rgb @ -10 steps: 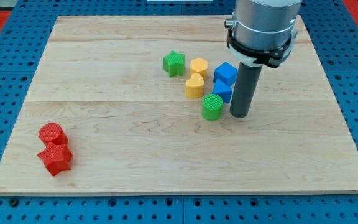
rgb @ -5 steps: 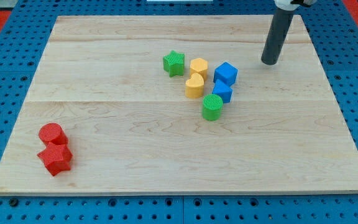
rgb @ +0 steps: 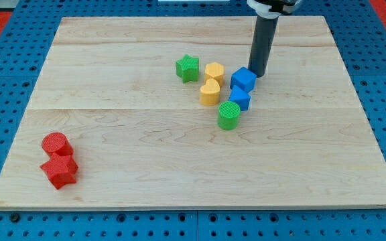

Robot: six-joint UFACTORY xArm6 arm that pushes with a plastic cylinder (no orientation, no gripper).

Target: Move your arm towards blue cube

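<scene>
The blue cube (rgb: 244,79) sits right of the board's middle, in a cluster of blocks. My tip (rgb: 258,73) is just above and to the right of the cube, at its upper right corner, touching or nearly touching it. A second blue block (rgb: 239,98) lies just below the cube.
A yellow hexagon-like block (rgb: 214,72) and a yellow heart (rgb: 210,93) lie left of the blue cube. A green star (rgb: 187,67) is further left, a green cylinder (rgb: 229,115) below. A red cylinder (rgb: 55,144) and a red star (rgb: 60,171) sit at the bottom left of the wooden board (rgb: 112,67).
My tip went from beside the green cylinder up to the view's top right, then came back left and down to the blue cube's upper right corner. The blocks have not moved.
</scene>
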